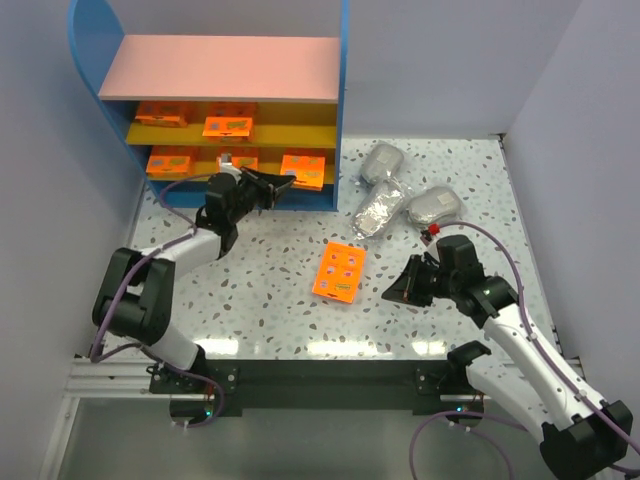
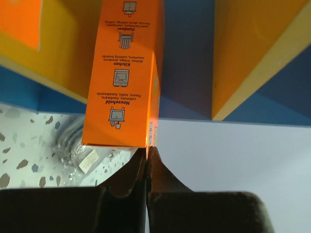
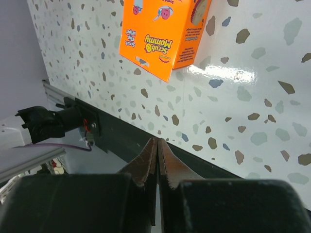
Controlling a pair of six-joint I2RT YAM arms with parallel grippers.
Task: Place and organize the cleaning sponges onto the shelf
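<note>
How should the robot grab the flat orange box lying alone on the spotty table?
Probably from straight above, pinching the flat orange rectangular pack across its narrower width, one finger on each long edge. It lies flat on the speckled table, so nothing can slide under it. The right pincer is nearest, but it is shut and must open first.

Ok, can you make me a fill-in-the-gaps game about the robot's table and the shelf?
1. The flat pack in the middle of the table is coloured ____.
2. The number of grey bundles on the table is ____.
3. The top board of the shelf is coloured ____.
4. The left gripper and the right gripper are both ____.

Missing words: orange, three, pink, shut.
</note>
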